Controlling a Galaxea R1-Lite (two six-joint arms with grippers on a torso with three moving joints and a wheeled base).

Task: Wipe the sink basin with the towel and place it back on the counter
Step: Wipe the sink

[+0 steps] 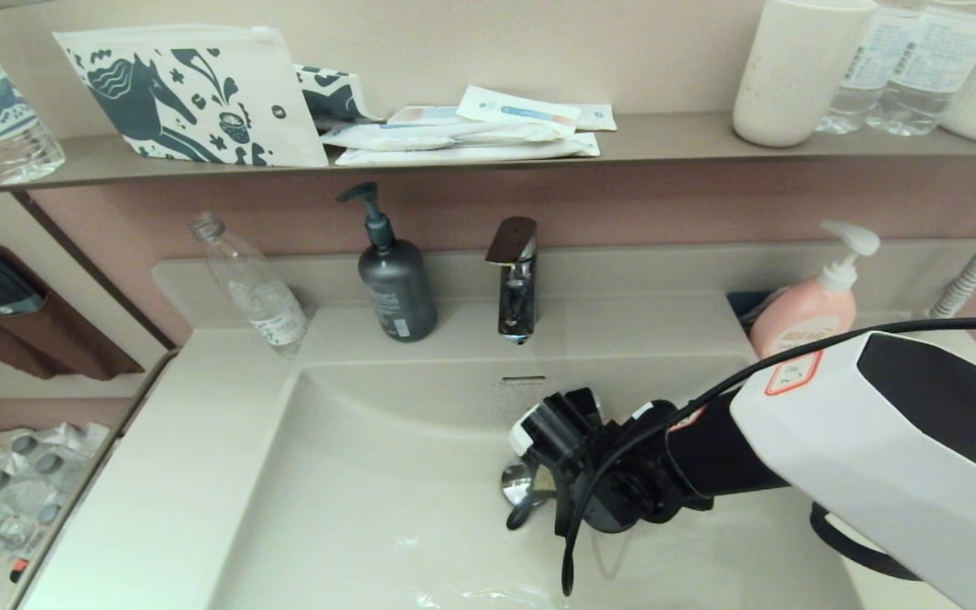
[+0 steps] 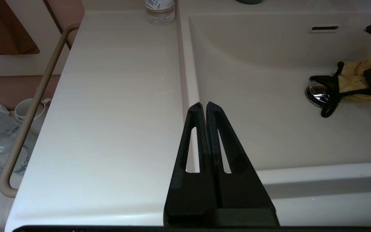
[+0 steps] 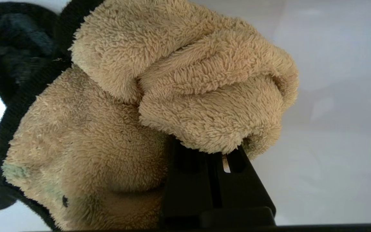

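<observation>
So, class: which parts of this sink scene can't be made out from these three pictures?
- Head view: the towel is hidden under the right gripper.
- Right wrist view: the towel covers the fingertips and most of the sink basin.
- Left wrist view: the right gripper is cut off by the edge; the towel partly covers the drain plug.

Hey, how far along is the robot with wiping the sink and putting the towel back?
Done: the towel is picked up, clamped in the right gripper. In hand: that gripper holds it down inside the sink basin, by the drain plug, so wiping looks underway. Left: finishing the wipe and returning the towel to the counter. The left gripper sits shut over the counter's edge.
</observation>
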